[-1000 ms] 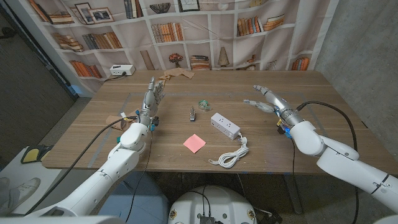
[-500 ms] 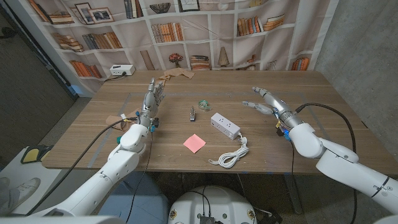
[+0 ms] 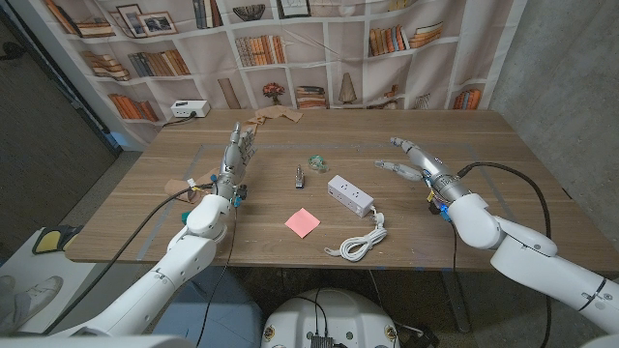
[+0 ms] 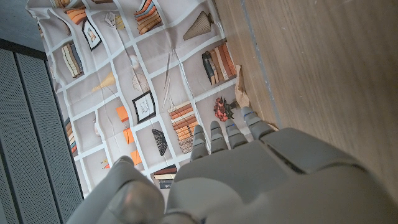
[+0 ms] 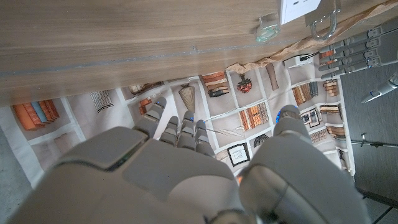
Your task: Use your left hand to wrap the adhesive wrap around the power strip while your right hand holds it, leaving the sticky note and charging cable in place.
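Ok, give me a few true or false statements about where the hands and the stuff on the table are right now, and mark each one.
1. The right hand is gripping the power strip. False: it is apart from the strip, to its right, holding nothing.
2. The sticky note lies nearer the table's front edge than the strip. True.
3. The left hand holds the wrap. False: the hand is empty, and the wrap lies on the table behind the strip.
4. The white cable is coiled in front of the strip. True.
5. The sticky note sits on top of the strip. False: it lies on the bare table beside it.
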Motion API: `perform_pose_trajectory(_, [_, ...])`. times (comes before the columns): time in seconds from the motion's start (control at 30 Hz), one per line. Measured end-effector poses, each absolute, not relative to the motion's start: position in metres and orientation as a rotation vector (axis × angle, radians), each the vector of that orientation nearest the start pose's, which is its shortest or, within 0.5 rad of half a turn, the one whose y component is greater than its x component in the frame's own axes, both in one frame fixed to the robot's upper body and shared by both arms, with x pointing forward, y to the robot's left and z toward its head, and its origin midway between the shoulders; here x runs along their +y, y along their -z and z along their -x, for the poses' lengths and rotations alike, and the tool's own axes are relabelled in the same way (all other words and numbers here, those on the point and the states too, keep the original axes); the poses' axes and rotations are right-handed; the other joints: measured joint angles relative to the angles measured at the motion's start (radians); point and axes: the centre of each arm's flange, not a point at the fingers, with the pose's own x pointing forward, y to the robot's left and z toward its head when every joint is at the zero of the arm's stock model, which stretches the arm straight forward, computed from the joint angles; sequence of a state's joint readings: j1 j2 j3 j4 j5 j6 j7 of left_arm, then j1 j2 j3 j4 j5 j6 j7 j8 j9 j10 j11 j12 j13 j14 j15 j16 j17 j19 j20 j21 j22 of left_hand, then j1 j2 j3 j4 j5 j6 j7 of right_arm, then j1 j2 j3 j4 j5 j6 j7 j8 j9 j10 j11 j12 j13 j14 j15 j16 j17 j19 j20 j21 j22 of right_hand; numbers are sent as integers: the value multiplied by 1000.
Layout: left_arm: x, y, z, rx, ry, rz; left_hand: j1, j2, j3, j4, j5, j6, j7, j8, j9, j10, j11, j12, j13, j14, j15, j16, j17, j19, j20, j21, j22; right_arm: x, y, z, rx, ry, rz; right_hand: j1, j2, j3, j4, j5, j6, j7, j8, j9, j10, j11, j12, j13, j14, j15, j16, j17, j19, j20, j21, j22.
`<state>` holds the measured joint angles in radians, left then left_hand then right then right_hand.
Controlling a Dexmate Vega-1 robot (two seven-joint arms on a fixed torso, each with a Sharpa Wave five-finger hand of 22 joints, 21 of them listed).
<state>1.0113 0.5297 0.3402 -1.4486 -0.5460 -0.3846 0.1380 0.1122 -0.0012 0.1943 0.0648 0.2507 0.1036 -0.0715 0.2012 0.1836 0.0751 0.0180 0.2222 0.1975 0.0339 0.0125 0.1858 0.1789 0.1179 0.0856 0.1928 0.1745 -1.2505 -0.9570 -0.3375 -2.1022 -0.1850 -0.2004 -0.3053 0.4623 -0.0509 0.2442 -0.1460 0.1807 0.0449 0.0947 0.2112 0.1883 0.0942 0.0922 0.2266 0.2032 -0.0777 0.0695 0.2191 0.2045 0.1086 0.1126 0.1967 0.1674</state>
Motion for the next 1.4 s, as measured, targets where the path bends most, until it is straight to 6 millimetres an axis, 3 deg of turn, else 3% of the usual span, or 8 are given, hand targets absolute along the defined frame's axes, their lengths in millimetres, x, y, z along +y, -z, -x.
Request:
perform_pose_trajectory(0.37, [288, 66, -610, -661, 102, 29, 0, 0, 0, 0, 0, 0, 0, 0, 0, 0, 0, 0, 0, 0, 0, 0, 0, 0, 0, 0, 0, -248, 49, -501, -647, 5, 1042, 0, 0, 0, 0, 0, 0, 0, 0, 0, 1, 6, 0, 0, 11, -10, 0, 0, 5, -5, 0, 0])
perform_pose_trajectory(0.8, [286, 67, -609, -663, 105, 31, 0, 0, 0, 0, 0, 2, 2, 0, 0, 0, 0, 0, 0, 0, 0, 0, 0, 0, 0, 0, 0, -243, 54, -498, -643, 1, 1053, 0, 0, 0, 0, 0, 0, 0, -4, 0, 2, 6, -5, 0, 23, -23, 8, 0, 52, -20, 15, 3])
perform_pose_trajectory(1.4, [285, 66, -608, -668, 104, 31, 5, 5, -3, -3, 0, 7, -4, 0, 0, 0, 0, 0, 0, 0, 0, 0, 0, 0, 0, 0, 0, -231, 53, -491, -619, -26, 1108, 0, 0, -4, 4, 0, 5, 5, -4, 0, -6, 13, -9, 0, 28, -17, 8, 0, 52, -20, 15, 3])
